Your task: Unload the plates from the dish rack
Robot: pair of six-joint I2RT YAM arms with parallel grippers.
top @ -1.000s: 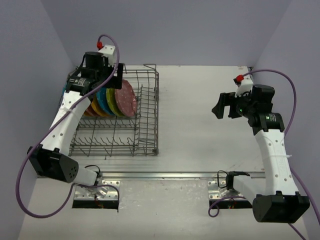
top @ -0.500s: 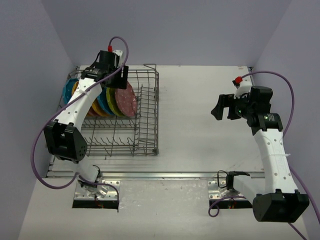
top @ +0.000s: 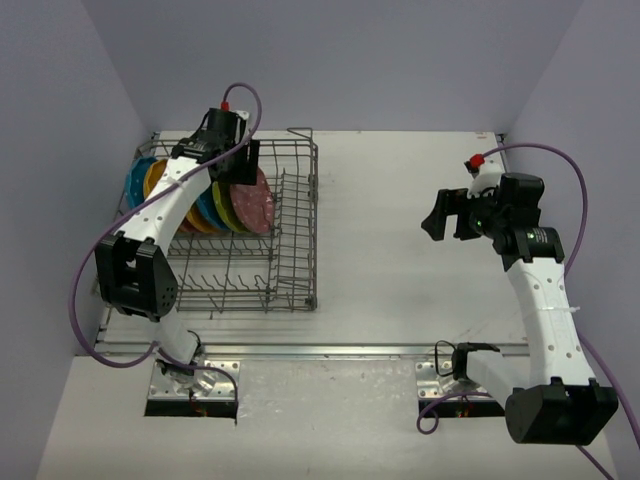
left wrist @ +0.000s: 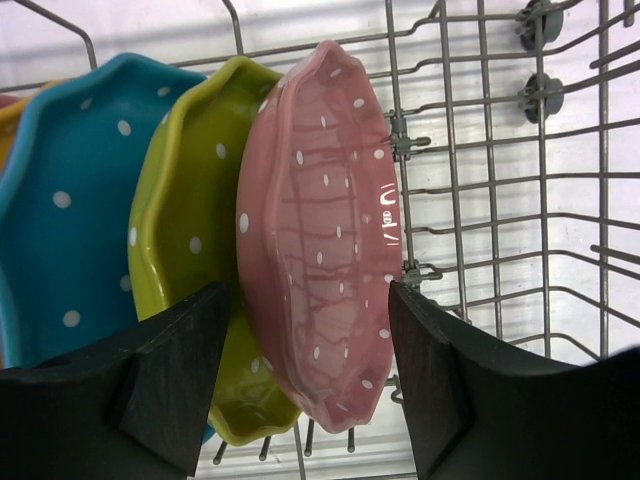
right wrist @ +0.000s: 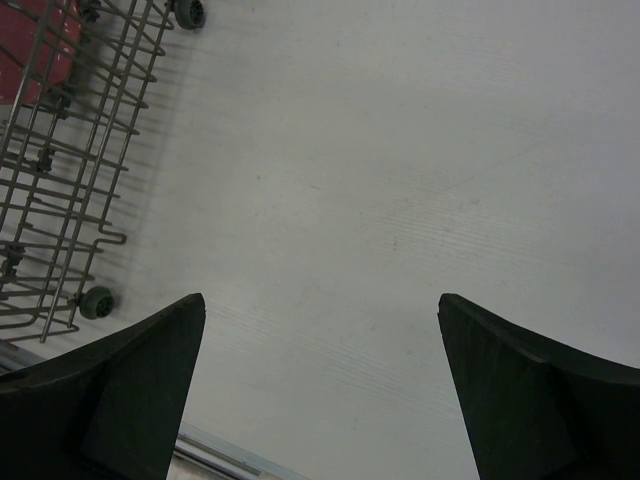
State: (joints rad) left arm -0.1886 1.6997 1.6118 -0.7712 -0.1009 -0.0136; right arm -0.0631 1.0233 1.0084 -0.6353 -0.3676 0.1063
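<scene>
Right of frame, the right gripper [top: 436, 214] hangs spread and empty above the table [top: 400, 300], apparently waiting. Farther back, upper left, the left gripper [left wrist: 310, 290] straddles the pink plate [left wrist: 320, 200], endmost in the dish rack [top: 296, 250] and likely easiest to lift; whether it pinches yet cannot be told.

Left arm [top: 165, 205] and right arm [top: 545, 295]: white dotted shells, black joint housings, looping purple cables [top: 72, 305], red caps [top: 477, 160]. Left tool [left wrist: 308, 300] and right tool [right wrist: 320, 310]: matte black wedge fingers.
</scene>
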